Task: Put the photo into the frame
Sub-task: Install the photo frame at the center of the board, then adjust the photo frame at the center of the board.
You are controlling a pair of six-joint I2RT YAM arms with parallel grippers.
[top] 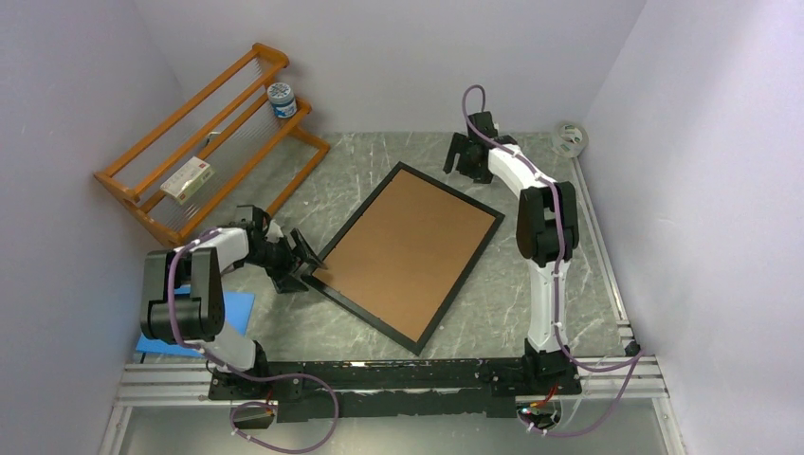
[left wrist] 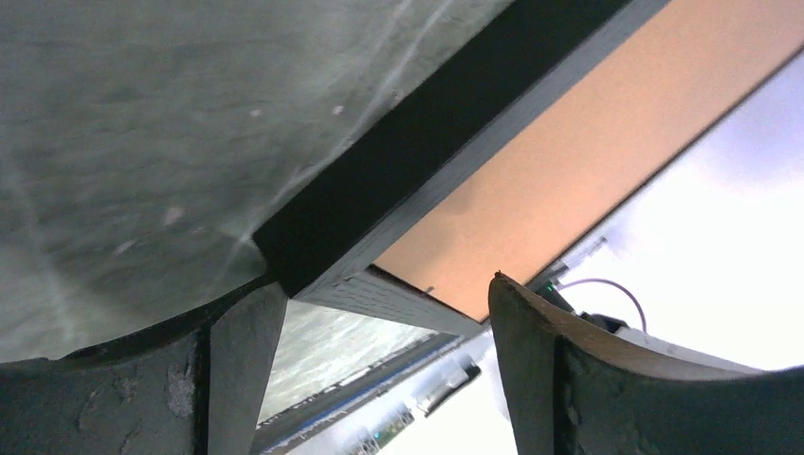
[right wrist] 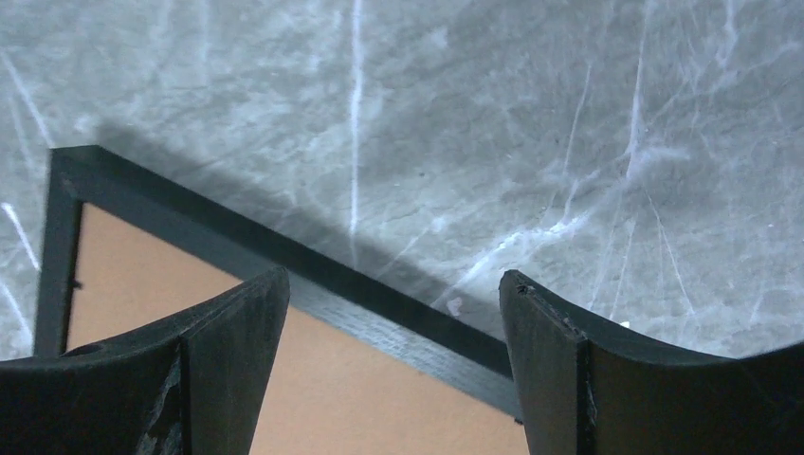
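The black frame (top: 452, 190) lies flat in the middle of the table, turned at an angle, with a brown backing board (top: 408, 248) filling it. The photo is hidden from every view. My left gripper (top: 301, 261) is open at the frame's left corner. In the left wrist view that corner of the frame (left wrist: 398, 161) sits between the open fingers of the left gripper (left wrist: 386, 284), close to the left one. My right gripper (top: 462, 156) is open at the frame's far right edge. In the right wrist view the frame's edge (right wrist: 190, 213) passes under the right gripper (right wrist: 393, 277), which holds nothing.
An orange wooden rack (top: 204, 142) stands at the back left, holding a jar (top: 282, 99) and a small box (top: 187, 178). A blue sheet (top: 237, 308) lies by the left arm's base. A tape roll (top: 569, 139) sits at the back right. Walls close in on three sides.
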